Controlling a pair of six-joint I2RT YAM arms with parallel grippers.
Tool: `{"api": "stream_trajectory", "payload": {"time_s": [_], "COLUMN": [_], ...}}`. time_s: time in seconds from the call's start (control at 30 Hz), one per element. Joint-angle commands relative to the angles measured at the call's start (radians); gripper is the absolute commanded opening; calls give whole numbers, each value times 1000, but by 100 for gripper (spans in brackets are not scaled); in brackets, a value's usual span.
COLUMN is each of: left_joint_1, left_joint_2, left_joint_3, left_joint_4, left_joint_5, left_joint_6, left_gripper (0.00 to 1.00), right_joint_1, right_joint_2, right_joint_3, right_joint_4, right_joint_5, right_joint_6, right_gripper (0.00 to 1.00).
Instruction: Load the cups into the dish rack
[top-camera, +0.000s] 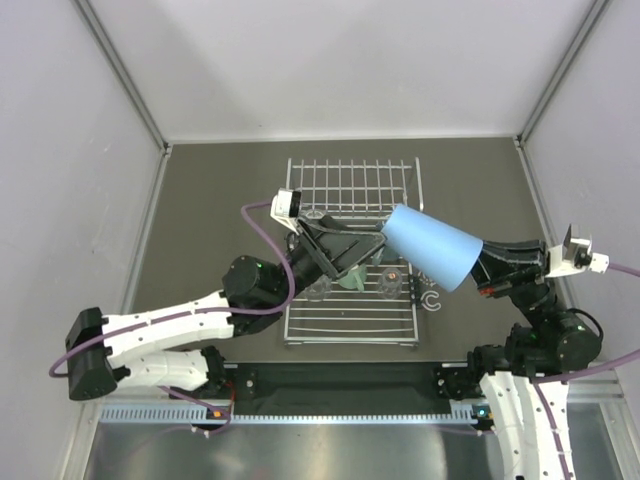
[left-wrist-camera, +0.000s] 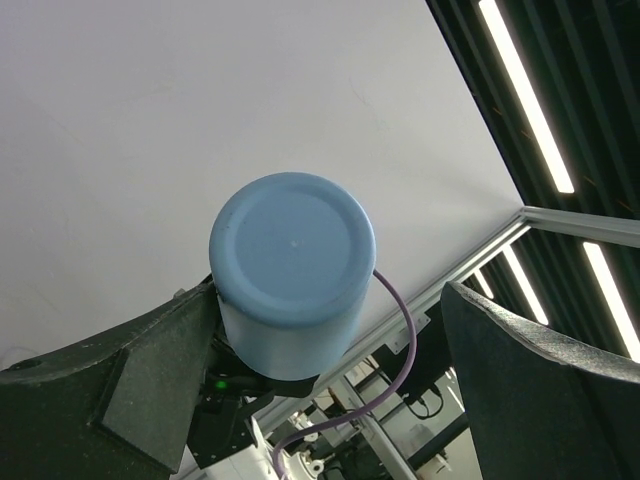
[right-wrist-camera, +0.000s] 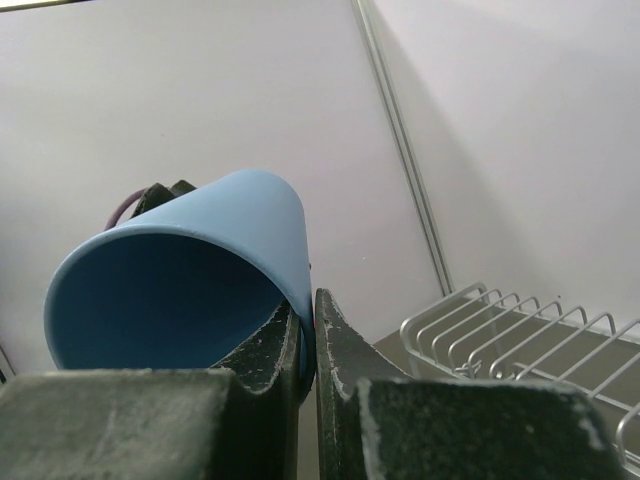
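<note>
Light-blue tumbler (top-camera: 432, 246), held on its side above the dish rack (top-camera: 350, 185), with its base turned towards the left gripper (left-wrist-camera: 328, 295). The tumbler's rim wall is clamped between the jaws of the right gripper (right-wrist-camera: 312, 325), one finger inside the mouth and one outside. The left gripper's jaws are spread wide with nothing gripped, and the tumbler's base is framed between them. A mint-green mug (top-camera: 352, 280) and a clear tumbler (top-camera: 390, 283) are seen on the rack, which lies on the dark table (top-camera: 200, 220).
</note>
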Motion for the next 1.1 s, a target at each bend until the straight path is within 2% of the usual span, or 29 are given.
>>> {"api": "stream_trajectory", "payload": {"time_s": [0.0, 0.23, 0.4, 0.53, 0.63, 0.73, 0.77, 0.8, 0.83, 0.87, 0.93, 1.0, 1.03, 1.07], "left_joint_1": [-10, -19, -31, -33, -34, -33, -33, -33, -34, -34, -33, -33, -33, -33], "left_joint_2": [27, 68, 102, 139, 146, 140, 134, 120, 111, 100, 58, 30, 1, -16], "left_joint_3": [49, 93, 143, 152, 156, 146, 146, 146, 149, 152, 164, 157, 146, 141], "left_joint_4": [91, 83, 81, 131, 121, 126, 120, 111, 64, 28, -84, -168, -193, -254], "left_joint_5": [-2, -37, -26, -3, -6, -5, -5, -3, -3, -12, -43, -71, -80, -92], "left_joint_6": [17, 51, 65, 51, 50, 57, 75, 88, 102, 129, 148, 192, 204, 232], "left_gripper": [98, 98, 93, 77, 71, 56, 47, 42, 33, 0, 0, 0, 0, 0], "right_joint_1": [-11, -13, -11, -11, -13, -11, -11, -11, -11, -11, -11, -11, -11, -11], "right_joint_2": [12, 19, 21, 19, 21, 13, 6, 1, -5, -16, -24, -30, -30, -28], "right_joint_3": [-2, -2, -1, -2, 1, 11, 24, 33, 44, 73, 99, 136, 154, 162], "right_joint_4": [33, 40, 33, 20, 15, -14, -61, -98, -139, -199, -342, -425, -503, -529], "right_joint_5": [13, -7, -16, -18, -21, -25, -27, -22, -16, 0, 17, 44, 53, 60], "right_joint_6": [-13, -15, -24, -35, -39, -62, -73, -88, -130, -156, -225, -268, -306, -320], "right_gripper": [0, 0, 0, 0, 0, 0, 0, 0, 9, 14, 28, 35, 47, 52]}}
